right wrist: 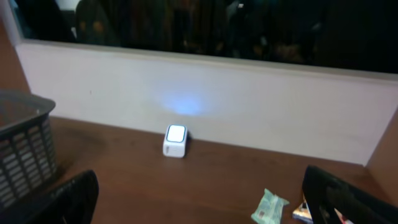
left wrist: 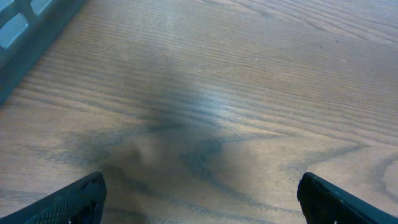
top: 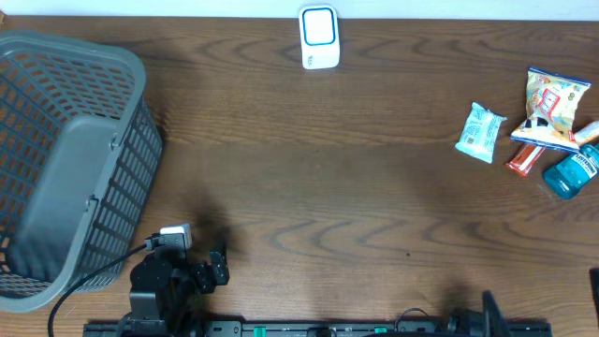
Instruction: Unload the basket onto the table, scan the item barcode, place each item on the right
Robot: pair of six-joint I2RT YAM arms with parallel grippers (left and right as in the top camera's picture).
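The white barcode scanner (top: 319, 37) stands at the table's far edge, its blue-lit face (right wrist: 175, 141) turned toward the front. The items lie in a group at the right: a light green packet (top: 480, 132) (right wrist: 268, 207), a yellow snack bag (top: 553, 109), a red stick pack (top: 524, 159) and a blue bottle (top: 572, 173). My left gripper (left wrist: 202, 180) hovers open over bare wood at the front left, holding nothing. At the front right my right gripper (right wrist: 200, 175) is open and empty, looking toward the scanner, well short of the items.
A large grey slatted basket (top: 65, 159) fills the left side of the table, and its wall (left wrist: 25, 31) shows close on the left in the left wrist view. A white wall (right wrist: 249, 106) runs behind the table's far edge.
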